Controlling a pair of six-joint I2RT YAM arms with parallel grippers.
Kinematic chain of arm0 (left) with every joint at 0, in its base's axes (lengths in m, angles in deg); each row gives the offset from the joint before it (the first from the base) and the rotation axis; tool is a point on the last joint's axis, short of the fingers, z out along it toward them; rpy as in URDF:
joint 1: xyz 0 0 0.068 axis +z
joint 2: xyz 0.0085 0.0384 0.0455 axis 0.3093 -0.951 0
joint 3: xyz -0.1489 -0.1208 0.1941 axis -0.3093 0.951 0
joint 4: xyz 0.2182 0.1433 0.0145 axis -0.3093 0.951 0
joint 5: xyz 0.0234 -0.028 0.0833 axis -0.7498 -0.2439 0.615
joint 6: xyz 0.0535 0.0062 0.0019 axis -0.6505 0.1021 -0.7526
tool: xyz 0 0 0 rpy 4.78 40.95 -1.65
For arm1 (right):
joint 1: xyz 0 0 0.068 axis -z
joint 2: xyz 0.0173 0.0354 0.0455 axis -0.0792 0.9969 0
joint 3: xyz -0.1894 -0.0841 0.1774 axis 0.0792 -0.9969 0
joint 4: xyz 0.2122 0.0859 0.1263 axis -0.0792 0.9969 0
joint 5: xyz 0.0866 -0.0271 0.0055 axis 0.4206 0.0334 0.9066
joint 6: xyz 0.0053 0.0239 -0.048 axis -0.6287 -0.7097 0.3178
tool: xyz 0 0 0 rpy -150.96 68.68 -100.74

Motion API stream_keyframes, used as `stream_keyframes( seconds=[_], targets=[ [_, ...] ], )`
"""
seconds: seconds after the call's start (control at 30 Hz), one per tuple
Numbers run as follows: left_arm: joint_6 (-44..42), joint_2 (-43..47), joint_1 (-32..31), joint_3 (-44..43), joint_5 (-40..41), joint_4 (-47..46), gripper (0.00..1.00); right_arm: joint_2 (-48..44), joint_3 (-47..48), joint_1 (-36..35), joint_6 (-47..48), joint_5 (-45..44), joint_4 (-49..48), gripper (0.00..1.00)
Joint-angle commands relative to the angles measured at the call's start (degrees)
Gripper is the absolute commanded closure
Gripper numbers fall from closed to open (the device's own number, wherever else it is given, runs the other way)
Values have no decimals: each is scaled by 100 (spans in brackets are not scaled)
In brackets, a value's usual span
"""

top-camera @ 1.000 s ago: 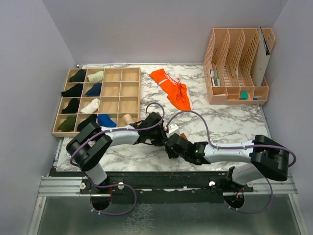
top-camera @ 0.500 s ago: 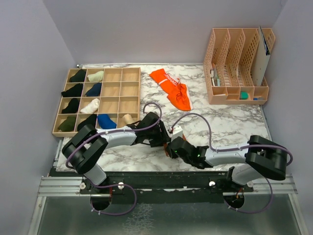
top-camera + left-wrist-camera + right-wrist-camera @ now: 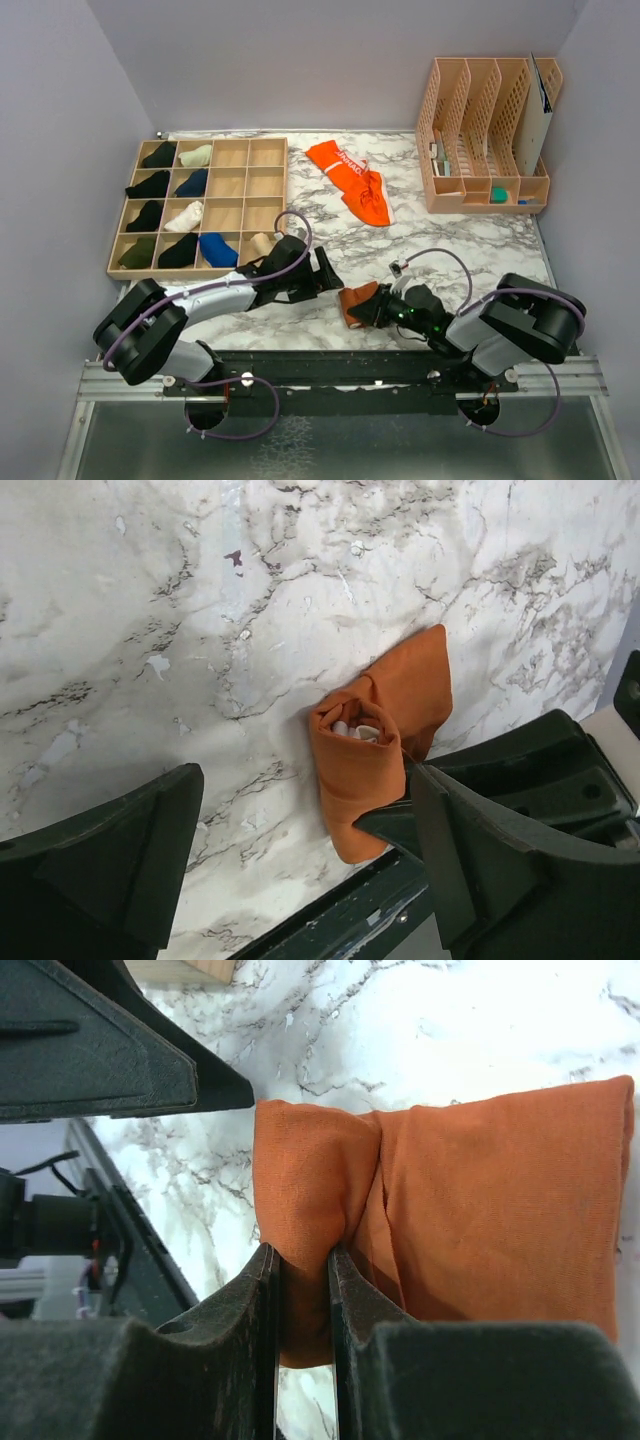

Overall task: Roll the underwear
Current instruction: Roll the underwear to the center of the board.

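Note:
The rust-brown underwear [image 3: 353,303] lies partly rolled near the table's front edge, its rolled end [image 3: 357,755] pointing at the left wrist camera and a flat flap beside it [image 3: 500,1200]. My right gripper [image 3: 374,304] is shut on the rolled part, one finger [image 3: 258,1295] on each side of the fold. My left gripper [image 3: 322,272] stands open just left of the roll and touches nothing, its fingers [image 3: 120,855] set wide apart. The bright orange underwear [image 3: 352,180] with a white lettered band lies spread at the back centre.
A wooden compartment tray [image 3: 264,186] at the left holds several small fabric bundles. A slatted file organiser [image 3: 485,140] stands at the back right. The table's dark front rail [image 3: 340,930] runs just in front of the roll.
My left gripper has opened and drawn back to the left, away from the roll. My right gripper has shut on the roll.

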Motion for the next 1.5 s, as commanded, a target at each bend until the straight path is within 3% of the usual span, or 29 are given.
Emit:
stream_keyframes(
  seconds=[0.0,0.3,0.67,0.8,0.93,1.1,1.3,1.47],
  targets=[
    [-371,100,-15,246,-298,-754,11,411,-508,138,-726,448,-639,83],
    [-921,-514,-443,116,-747,-1537,21,1183,-875,277,-1234,317,-1633,81],
    [-417,-1077,-507,80,-396,-1458,38,2374,-1066,410,-1393,547,-3286,80],
    [-665,-1285,-516,-158,-313,-1014,51,2357,-972,411,-1241,688,-3308,76],
    [-762,-1361,-517,-259,-189,-733,63,1938,-877,410,-1060,710,-2687,69],
    [-827,-1370,-518,-421,-59,-509,75,883,-543,410,-650,772,-930,56],
    [-884,-1269,-511,-586,259,-46,76,-644,226,408,358,683,1995,44],
    [-834,-970,-483,-578,690,374,77,-1493,606,408,1206,729,3250,42]
  ],
)
